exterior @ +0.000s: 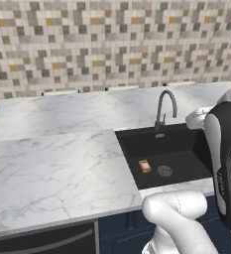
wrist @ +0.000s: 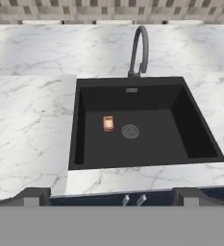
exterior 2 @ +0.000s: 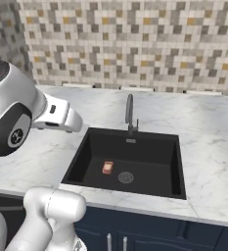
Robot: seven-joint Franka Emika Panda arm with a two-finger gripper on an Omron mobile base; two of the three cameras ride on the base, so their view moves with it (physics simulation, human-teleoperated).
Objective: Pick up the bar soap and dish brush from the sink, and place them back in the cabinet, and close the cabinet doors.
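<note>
Although no brand, label or readable writing appears anywhere, the three views together lay out a simulated kitchen with a white marble counter (exterior: 52, 168) and a mosaic tile wall (exterior: 112, 39) of grey, beige and orange squares behind it.

The sink (wrist: 200, 139), a black rectangular basin, is recessed into the counter. On its floor lies the bar soap (wrist: 108, 123), a small reddish-orange block with a paler centre, flat on the bottom and just left of the round silver drain (wrist: 130, 131), apart from it. The soap is in the left half of the basin, clear of the walls. A curved faucet (wrist: 138, 48) rises from the far rim of the sink, and its spout arches toward the near side.

The hand view looks down over the sink from the near side. The gripper (wrist: 111, 197) shows its two dark fingertips (wrist: 34, 196) far apart at the bottom edge, so the jaws stand wide open and hold nothing, above the near counter edge.

The right base view and the hand view both show navy fronts (exterior 2: 149, 230) with short silver handles (exterior 2: 116, 242) below the sink. The left base view instead shows a dark appliance front (exterior: 42, 240) under the counter to the left, and the robot's white arm (exterior: 179, 213) in the foreground.
</note>
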